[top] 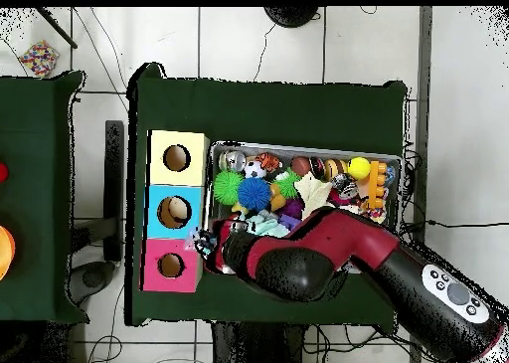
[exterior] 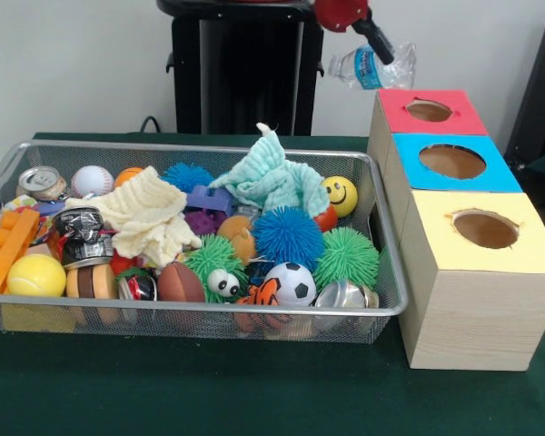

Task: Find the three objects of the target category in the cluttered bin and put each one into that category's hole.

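My gripper (exterior: 382, 51) hangs high at the back, shut on a clear plastic water bottle (exterior: 349, 69) with a blue label. The bottle lies tilted in the air just left of the red box's hole (exterior: 429, 111). In the overhead view the gripper (top: 206, 246) sits between the bin's corner and the red box (top: 171, 266), with the arm (top: 298, 255) covering that end of the bin. The wire bin (exterior: 191, 313) holds a silver can (exterior: 44, 182), a crushed black can (exterior: 78, 223) and a shiny can (exterior: 343, 294) among the clutter.
A blue box (exterior: 451, 161) and a yellow box (exterior: 485, 229) stand in a row with the red one, right of the bin. The bin also holds balls, spiky rubber toys, a cream cloth (exterior: 150, 218) and a mint cloth (exterior: 271, 177).
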